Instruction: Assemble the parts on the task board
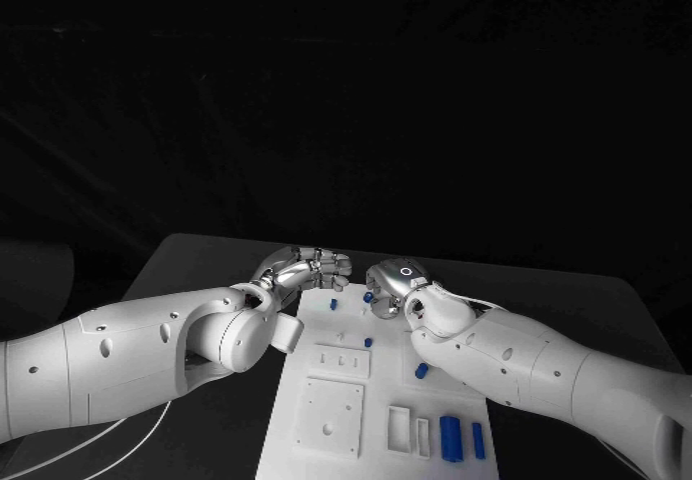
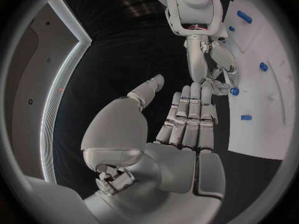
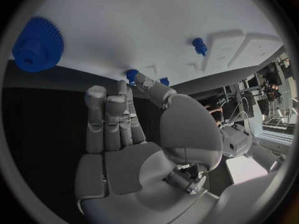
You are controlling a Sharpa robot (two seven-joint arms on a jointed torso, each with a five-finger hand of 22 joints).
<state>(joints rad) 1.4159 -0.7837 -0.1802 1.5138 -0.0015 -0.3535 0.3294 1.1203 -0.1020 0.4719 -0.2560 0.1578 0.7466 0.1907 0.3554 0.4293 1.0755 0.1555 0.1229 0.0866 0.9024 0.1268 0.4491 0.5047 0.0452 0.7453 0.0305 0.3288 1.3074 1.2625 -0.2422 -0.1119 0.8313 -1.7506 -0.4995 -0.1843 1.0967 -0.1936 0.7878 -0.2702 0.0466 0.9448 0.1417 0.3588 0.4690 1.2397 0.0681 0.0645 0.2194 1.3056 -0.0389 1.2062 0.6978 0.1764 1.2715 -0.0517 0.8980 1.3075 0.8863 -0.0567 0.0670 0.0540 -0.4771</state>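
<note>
While both hover at the task board far edge, left robot hand empty, fingers partly bent, right robot hand seemingly empty too.

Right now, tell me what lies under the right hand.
Under the right hand lies the far edge of the white task board, with small blue parts at its fingertips. Whether the hand pinches one cannot be told; its palm hides what is beneath.

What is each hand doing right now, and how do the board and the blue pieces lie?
Left hand: fingers partly bent and together, holding nothing, off the board's far edge.
Right hand: fingertips at a small blue part on the board's edge; whether it grips it cannot be told.
Task board: lying flat on the table.
Blue gear: resting on the board.
Blue rods: lying side by side near the board's near corner.
</note>
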